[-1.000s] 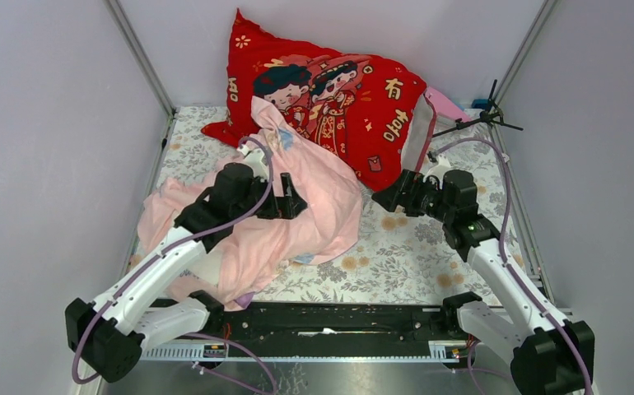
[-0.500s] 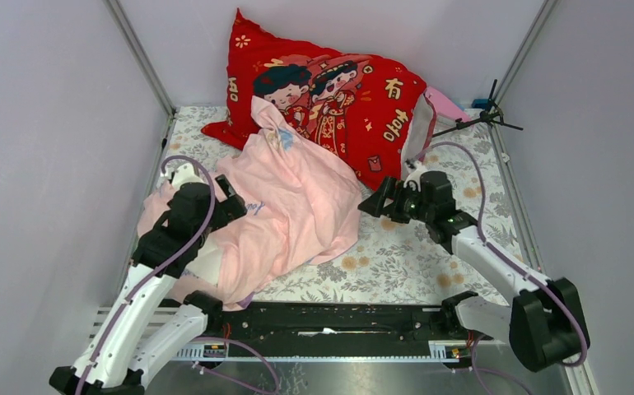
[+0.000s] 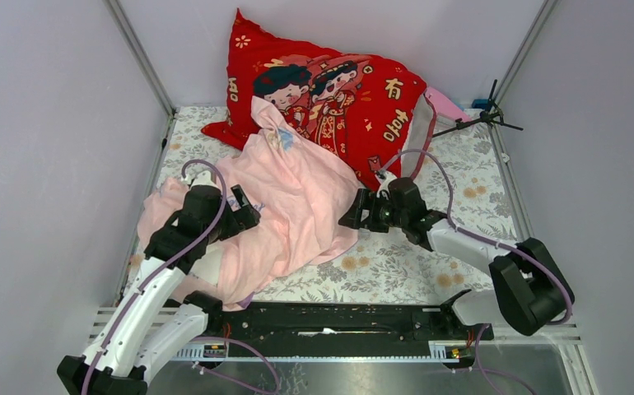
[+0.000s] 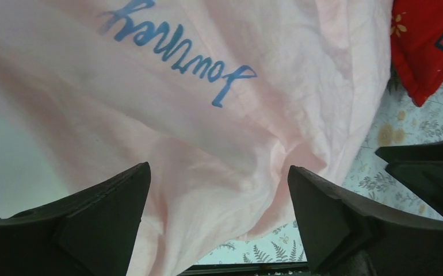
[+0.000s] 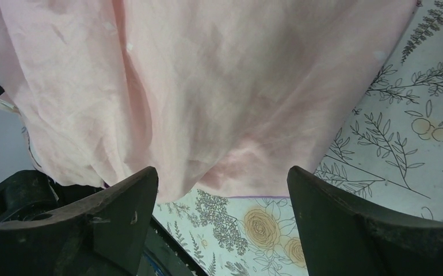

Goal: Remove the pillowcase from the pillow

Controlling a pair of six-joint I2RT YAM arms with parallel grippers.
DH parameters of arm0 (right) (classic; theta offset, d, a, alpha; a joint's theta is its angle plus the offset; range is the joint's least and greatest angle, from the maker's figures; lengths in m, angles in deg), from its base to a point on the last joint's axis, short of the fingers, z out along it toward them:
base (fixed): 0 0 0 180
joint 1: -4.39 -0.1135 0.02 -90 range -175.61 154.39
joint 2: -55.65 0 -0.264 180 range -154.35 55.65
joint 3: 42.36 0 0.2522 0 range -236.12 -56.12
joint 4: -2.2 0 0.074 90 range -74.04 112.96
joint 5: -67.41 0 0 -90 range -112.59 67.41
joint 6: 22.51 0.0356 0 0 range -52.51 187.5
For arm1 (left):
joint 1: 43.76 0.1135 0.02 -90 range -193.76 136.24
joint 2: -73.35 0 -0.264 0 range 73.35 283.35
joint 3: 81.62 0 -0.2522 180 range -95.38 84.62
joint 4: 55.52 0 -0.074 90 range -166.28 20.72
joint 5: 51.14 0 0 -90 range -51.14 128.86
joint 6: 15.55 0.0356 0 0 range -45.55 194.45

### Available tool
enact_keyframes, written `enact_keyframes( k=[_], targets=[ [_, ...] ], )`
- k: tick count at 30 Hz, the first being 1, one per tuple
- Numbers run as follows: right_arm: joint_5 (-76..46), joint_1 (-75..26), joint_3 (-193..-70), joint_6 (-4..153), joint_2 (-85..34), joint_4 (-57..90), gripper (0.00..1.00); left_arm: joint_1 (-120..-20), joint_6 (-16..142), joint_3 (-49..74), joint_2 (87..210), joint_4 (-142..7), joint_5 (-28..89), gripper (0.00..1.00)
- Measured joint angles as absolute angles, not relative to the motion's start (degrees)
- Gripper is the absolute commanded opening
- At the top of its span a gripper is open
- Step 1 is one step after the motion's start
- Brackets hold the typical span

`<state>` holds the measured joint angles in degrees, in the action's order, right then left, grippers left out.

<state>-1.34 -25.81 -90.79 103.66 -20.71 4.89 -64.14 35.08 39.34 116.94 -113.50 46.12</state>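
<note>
I'm holding both grippers spread, gripping nothing. My left gripper (image 3: pixel 246 216) is hovering over the pillowcase (image 3: pixel 301 202) on its left side, my right gripper (image 3: pixel 351 214) is facing its right edge (looks nearer the hem), and the pillow (image 3: pixel 208 265) is peeking out at the far side.

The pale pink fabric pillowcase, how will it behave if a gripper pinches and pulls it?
Probably floppy: the pale pink thin fabric pillowcase lies in soft wrinkles and folds. Likely light, as it looks thin and drapes loosely onto the floral table cover. A pull would likely bunch it locally rather than move it whole.
</note>
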Motion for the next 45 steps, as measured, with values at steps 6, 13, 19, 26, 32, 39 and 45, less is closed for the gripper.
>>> enact_keyframes(
  k=[6,13,19,26,32,39,45],
  targets=[
    [-4.24,-28.04,-93.02,104.01,-26.7,2.69,0.92,-64.14,35.34,39.34,115.93,-111.95,44.68,0.99],
    [-7.11,-30.88,-97.72,104.88,-35.18,-0.59,0.74,-64.14,35.47,39.34,115.41,-111.1,44.62,0.99],
    [-7.24,-31.82,-98.47,105.65,-37.3,-4.42,0.18,-64.14,36.28,39.34,115.32,-111.08,44.68,0.99],
    [-8.35,-31.93,-96.98,104.66,-30.39,-4.94,0.0,-64.14,37.13,39.34,115.32,-110.82,44.81,0.99],
    [-12.7,-32.02,-96.74,100.25,-12.19,-0.16,0.0,-64.14,37.48,39.36,115.34,-108.98,42.98,0.99],
    [-21.84,-32.8,-96.3,95.64,6.94,8.04,0.0,-64.38,37.48,41.07,118.51,-102.84,33.88,0.98],
    [-31.98,-32.72,-93.75,94.06,19.68,11.95,0.0,-71.27,37.35,41.24,122.73,-98.68,31.09,0.97]
  ],
)
